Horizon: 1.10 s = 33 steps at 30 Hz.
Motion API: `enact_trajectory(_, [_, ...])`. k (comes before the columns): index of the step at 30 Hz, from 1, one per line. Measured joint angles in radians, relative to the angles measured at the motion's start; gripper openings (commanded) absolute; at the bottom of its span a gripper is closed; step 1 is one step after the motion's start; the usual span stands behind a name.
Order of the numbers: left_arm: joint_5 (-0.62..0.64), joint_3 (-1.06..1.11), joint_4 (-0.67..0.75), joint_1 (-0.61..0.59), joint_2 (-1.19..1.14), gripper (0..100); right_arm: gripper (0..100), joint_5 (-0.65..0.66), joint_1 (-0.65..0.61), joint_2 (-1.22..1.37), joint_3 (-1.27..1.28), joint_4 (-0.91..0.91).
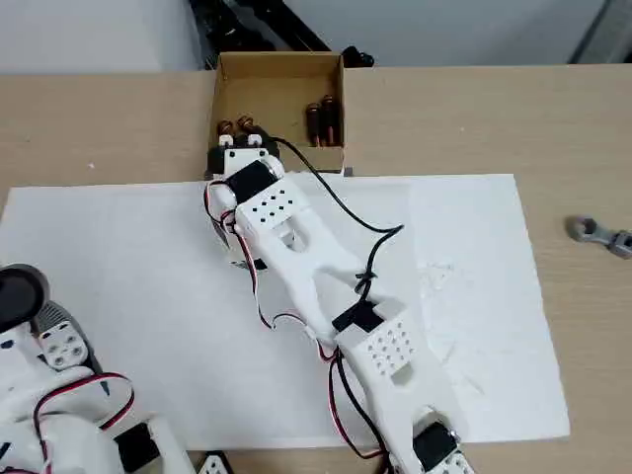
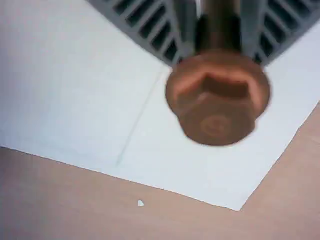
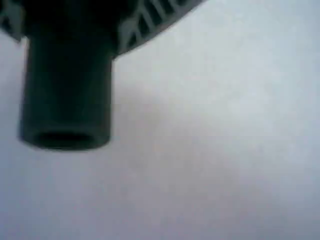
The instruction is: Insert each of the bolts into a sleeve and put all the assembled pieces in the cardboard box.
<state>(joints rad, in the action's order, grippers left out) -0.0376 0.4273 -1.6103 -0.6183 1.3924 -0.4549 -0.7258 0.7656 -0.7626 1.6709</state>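
Observation:
A copper bolt (image 2: 217,100) hangs with its hex head down over the left side of the white paper (image 2: 75,90), my left gripper (image 2: 220,25) shut on its shank. My left arm (image 1: 59,395) sits folded at the table's front left. A black sleeve (image 3: 65,95) stands upright above the paper with my right gripper (image 3: 65,20) shut on its upper end. My right arm (image 1: 296,237) stretches from the front edge toward the cardboard box (image 1: 279,74), its wrist just in front of the box. In the box lie assembled pieces (image 1: 322,120) at the right and more (image 1: 235,126) at the left.
A white paper sheet (image 1: 464,267) covers most of the wooden table (image 1: 474,118). A small metal tool (image 1: 598,235) lies on the bare wood at the far right. Red and black cables (image 1: 355,247) trail along my right arm.

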Motion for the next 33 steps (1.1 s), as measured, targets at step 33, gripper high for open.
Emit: enact_trajectory(33, [0.000, 0.000, 0.000, 0.000, 0.000, 1, 13.8, 0.176, -0.002, 0.000, 0.058, -0.002])
